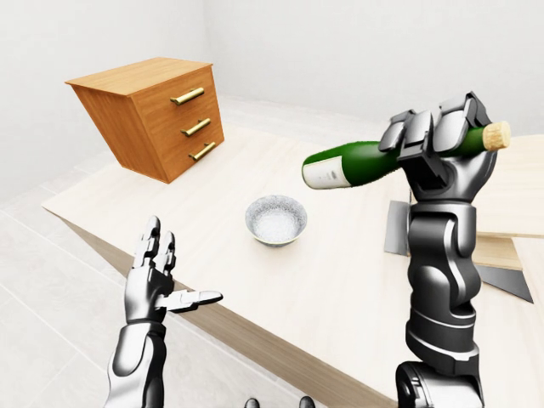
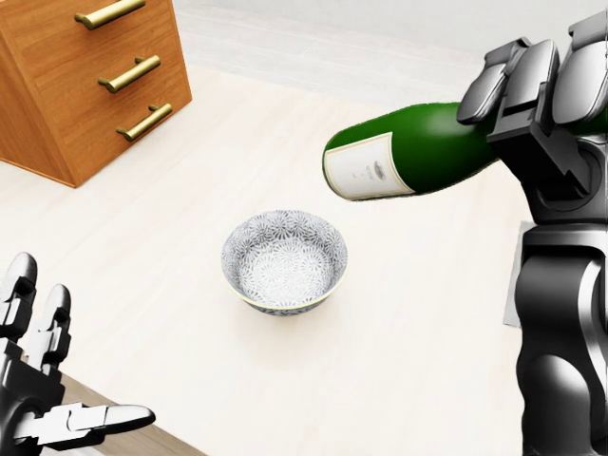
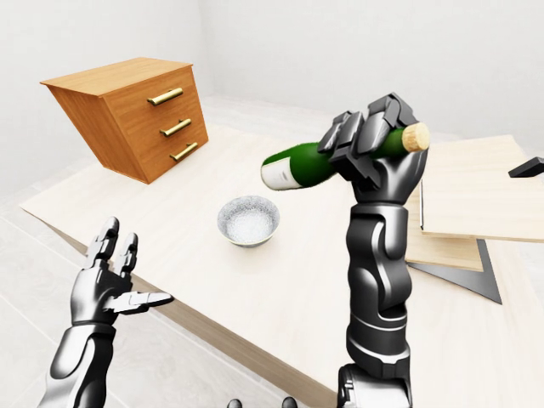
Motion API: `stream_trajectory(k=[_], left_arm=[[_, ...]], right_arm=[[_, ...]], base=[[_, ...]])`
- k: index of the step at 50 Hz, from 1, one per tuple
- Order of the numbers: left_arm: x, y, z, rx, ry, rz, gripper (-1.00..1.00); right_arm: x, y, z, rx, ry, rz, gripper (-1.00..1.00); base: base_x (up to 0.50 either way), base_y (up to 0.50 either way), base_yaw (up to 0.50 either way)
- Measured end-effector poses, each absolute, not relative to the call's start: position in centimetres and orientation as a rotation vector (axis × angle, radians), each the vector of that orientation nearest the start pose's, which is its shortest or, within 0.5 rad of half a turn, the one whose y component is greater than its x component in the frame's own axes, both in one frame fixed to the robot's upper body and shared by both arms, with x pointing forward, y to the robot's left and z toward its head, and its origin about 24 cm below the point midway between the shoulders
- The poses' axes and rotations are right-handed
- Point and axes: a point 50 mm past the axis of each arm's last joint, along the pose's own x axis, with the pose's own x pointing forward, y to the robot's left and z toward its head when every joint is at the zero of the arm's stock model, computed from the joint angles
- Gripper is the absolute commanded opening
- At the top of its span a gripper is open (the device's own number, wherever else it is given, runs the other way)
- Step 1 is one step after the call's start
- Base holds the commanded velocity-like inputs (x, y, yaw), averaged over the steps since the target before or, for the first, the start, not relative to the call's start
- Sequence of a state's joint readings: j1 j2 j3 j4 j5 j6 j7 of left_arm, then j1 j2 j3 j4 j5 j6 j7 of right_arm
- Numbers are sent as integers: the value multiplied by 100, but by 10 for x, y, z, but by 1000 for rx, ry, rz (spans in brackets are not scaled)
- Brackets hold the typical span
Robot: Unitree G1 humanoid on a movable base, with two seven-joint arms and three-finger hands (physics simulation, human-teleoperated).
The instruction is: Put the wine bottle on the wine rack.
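While the right hand [image 1: 442, 127] is clenched around the neck end of the wine bottle [image 1: 357, 161], the bottle lies almost level in the air, with its long axis across the left-eye view. Its cork points to the right of that view and its thick base, with a white label, points left and a little down. The bottle hangs above the table [image 1: 340, 280], up and to the right of the bowl [image 1: 276, 219], and it touches nothing except the fingers.

I count one bottle, one bowl and one wooden chest [image 1: 153, 115] with three drawers, each drawer with one brass handle. The chest stands on the table, well apart from the bowl, to its upper left.

The left hand [image 1: 153, 272] is released, fingers spread, holding nothing, lower left of the bowl, at the table edge.

Only the right-eye view shows well the light wooden boards [image 3: 476, 191] on a grey support, right of the bowl behind the right arm. The head view shows the bowl's fine pattern and the label closely, but cuts off the cork.
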State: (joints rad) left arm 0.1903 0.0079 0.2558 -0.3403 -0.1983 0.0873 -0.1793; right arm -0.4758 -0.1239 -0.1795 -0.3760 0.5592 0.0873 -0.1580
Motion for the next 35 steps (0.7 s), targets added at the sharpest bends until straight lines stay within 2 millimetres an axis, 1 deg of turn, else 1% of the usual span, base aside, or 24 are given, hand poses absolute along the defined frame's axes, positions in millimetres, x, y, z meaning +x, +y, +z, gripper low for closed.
stream_trajectory(k=[20, 28, 35], left_arm=[[209, 211, 72, -119, -101, 91, 100], [209, 210, 74, -116, -108, 90, 100], [210, 209, 75, -115, -113, 88, 100]], right_arm=[[290, -232, 239, 532, -642, -159, -100], [297, -252, 238, 529, -605, -228, -100], [300, -266, 231, 534, -572, -273, -100]], base=[[0, 0, 0], [0, 0, 0], [0, 0, 0]])
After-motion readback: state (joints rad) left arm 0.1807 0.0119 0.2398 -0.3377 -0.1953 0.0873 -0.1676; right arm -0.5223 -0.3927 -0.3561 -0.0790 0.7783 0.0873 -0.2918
